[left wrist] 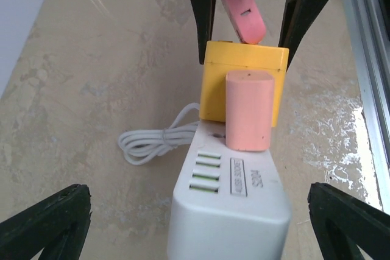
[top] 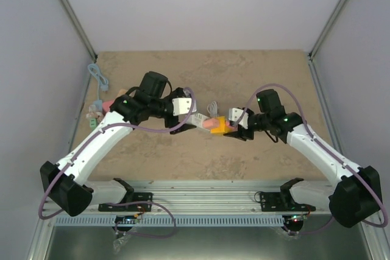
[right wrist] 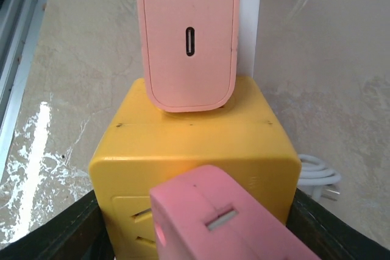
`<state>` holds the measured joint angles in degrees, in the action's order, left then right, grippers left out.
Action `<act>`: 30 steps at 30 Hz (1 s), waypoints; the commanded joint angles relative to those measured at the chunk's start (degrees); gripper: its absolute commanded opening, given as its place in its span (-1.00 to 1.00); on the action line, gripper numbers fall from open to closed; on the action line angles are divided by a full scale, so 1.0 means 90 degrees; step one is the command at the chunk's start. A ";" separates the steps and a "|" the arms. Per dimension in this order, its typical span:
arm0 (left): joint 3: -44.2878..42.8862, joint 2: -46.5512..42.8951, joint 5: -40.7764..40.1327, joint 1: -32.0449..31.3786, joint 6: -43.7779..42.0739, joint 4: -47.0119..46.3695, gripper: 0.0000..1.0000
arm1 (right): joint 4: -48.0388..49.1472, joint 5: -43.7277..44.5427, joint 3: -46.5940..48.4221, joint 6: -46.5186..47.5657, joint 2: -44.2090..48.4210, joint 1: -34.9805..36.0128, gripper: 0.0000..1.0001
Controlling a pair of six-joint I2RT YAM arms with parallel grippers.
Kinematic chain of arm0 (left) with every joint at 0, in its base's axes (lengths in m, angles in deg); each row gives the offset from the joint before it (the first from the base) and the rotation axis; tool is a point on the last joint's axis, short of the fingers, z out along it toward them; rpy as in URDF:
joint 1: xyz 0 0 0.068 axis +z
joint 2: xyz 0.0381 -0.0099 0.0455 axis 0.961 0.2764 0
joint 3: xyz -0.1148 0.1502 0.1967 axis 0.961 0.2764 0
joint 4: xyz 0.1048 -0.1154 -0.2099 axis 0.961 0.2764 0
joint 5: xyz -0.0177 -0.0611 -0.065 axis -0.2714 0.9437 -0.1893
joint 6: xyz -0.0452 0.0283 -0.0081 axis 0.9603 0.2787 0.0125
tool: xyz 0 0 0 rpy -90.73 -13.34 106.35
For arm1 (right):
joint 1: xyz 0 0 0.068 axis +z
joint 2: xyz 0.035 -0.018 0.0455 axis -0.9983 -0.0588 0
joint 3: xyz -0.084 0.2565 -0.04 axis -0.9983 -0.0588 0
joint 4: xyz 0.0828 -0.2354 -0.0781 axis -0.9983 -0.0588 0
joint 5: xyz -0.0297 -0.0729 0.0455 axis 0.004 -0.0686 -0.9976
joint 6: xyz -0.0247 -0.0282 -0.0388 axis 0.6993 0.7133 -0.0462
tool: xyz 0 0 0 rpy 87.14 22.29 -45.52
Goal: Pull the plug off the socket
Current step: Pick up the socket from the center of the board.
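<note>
Black fingers (left wrist: 308, 10) of the right gripper (left wrist: 254, 28) clench the two sides of the yellow cube adapter (left wrist: 244, 59), presumably to draw it away. A pink plug (right wrist: 213, 223) sits in the cube's face nearest the right wrist. Opposite, the left gripper (left wrist: 195, 226) stands released, jaws spread wide either side of the white power strip (left wrist: 231, 211) and touching nothing, so the strip looks unbraced for a pull. The cube butts against the strip's far end, and a pink USB-C charger (right wrist: 189, 35) stands on the strip just beside it. A coiled white cord (left wrist: 152, 141) hangs in the air next to the strip. Hidden: the joint between cube and strip, so whether any prongs are seated cannot be told. Which pink piece is the task's plug is unclear. The right wrist view shows its own fingertips.
</note>
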<state>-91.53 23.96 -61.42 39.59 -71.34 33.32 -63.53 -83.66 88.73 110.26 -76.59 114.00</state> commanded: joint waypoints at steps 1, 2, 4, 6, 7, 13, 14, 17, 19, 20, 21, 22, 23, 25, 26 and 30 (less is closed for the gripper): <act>-0.0240 -0.0134 0.0768 0.0250 0.0011 0.0126 0.99 | 0.0458 -0.1075 0.0113 -0.0191 0.0383 -0.0260 -0.66; -0.0239 -0.0147 0.0831 0.0288 -0.0009 0.0117 0.99 | 0.0435 -0.1184 0.0140 -0.0200 0.0413 -0.0313 -0.66; -0.0258 -0.0137 0.0956 0.0302 -0.0114 0.0201 0.99 | 0.0391 -0.1396 0.0198 -0.0234 0.0441 -0.0403 -0.66; -0.0246 -0.0104 0.1108 0.0301 -0.0225 0.0293 0.99 | 0.0296 -0.1605 0.0275 -0.0224 0.0428 -0.0477 -0.66; -0.0245 -0.0086 0.1203 0.0299 -0.0299 0.0359 0.99 | 0.0256 -0.1680 0.0326 -0.0214 0.0423 -0.0491 -0.66; -0.0140 0.0057 0.1624 0.0301 -0.0218 0.0237 0.99 | 0.0143 -0.2152 0.0501 -0.0264 0.0213 -0.0493 -0.62; -0.0150 0.0099 0.1661 0.0297 -0.0177 0.0217 0.98 | 0.0136 -0.2177 0.0530 -0.0298 0.0169 -0.0490 -0.62; -0.0167 0.0248 0.1743 0.0286 -0.0080 0.0155 0.98 | 0.0143 -0.2266 0.0600 -0.0354 0.0131 -0.0493 -0.61; -0.0168 0.0349 0.1771 0.0270 -0.0044 0.0137 0.97 | 0.0181 -0.2275 0.0598 -0.0385 0.0120 -0.0490 -0.61; -0.0174 0.0391 0.1768 0.0239 -0.0037 0.0132 0.96 | 0.0189 -0.2269 0.0591 -0.0387 0.0111 -0.0485 -0.61; -0.0177 0.0430 0.1799 0.0216 -0.0015 0.0128 0.96 | 0.0188 -0.2255 0.0582 -0.0389 0.0097 -0.0492 -0.61; -0.0190 0.0461 0.1834 0.0215 -0.0005 0.0126 0.94 | 0.0202 -0.2246 0.0576 -0.0387 0.0080 -0.0492 -0.61; -0.0198 0.0490 0.1857 0.0197 0.0027 0.0098 0.93 | 0.0211 -0.2240 0.0566 -0.0379 0.0065 -0.0493 -0.61; -0.0238 0.0536 0.1879 0.0185 0.0070 0.0045 0.90 | 0.0238 -0.2232 0.0524 -0.0377 0.0050 -0.0493 -0.61; -0.0259 0.0547 0.1895 0.0186 0.0096 0.0040 0.88 | 0.0258 -0.2227 0.0507 -0.0377 0.0043 -0.0493 -0.61; -0.0284 0.0573 0.1895 0.0184 0.0136 -0.0024 0.79 | 0.0304 -0.2189 0.0454 -0.0369 0.0076 -0.0493 -0.61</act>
<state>-92.49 28.77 -46.66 41.49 -70.56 34.58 -64.53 -98.98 91.35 107.35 -76.50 109.63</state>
